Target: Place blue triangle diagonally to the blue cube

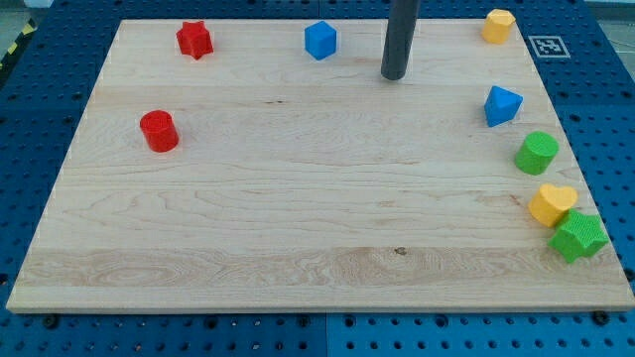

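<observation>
The blue triangle (pixel 502 105) lies near the board's right edge, in the upper half. The blue cube (pixel 320 40) sits at the view's top, a little left of the middle. My tip (pixel 394 74) stands on the board between them, to the right of and slightly below the cube and well to the left of and above the triangle. It touches neither block.
A red star (pixel 194 39) is at the top left and a red cylinder (pixel 159 130) lower left of it. A yellow block (pixel 498 25) is at the top right. A green cylinder (pixel 537 152), yellow heart (pixel 552 203) and green star (pixel 578 236) line the right edge.
</observation>
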Tool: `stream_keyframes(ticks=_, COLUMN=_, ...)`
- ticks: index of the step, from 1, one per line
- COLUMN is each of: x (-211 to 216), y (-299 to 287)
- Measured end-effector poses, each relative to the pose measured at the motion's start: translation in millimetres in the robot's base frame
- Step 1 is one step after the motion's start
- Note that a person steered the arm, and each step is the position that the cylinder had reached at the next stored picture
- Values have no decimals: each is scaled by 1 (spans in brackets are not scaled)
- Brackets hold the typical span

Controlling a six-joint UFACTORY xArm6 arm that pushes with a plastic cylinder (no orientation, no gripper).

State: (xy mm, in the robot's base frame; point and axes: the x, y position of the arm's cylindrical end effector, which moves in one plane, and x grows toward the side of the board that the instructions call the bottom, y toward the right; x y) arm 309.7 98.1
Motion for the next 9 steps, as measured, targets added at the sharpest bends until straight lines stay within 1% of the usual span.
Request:
stream_keyframes(ticks=2, x=-1, y=0)
stream_keyframes(ticks=3, x=-10, y=3)
stream_keyframes(ticks=6, x=-9, y=107)
stream_keyframes(ticks=7, x=15, y=131)
stream_keyframes(ticks=8, x=35, y=144)
stream_keyframes(ticks=9, x=47, y=158)
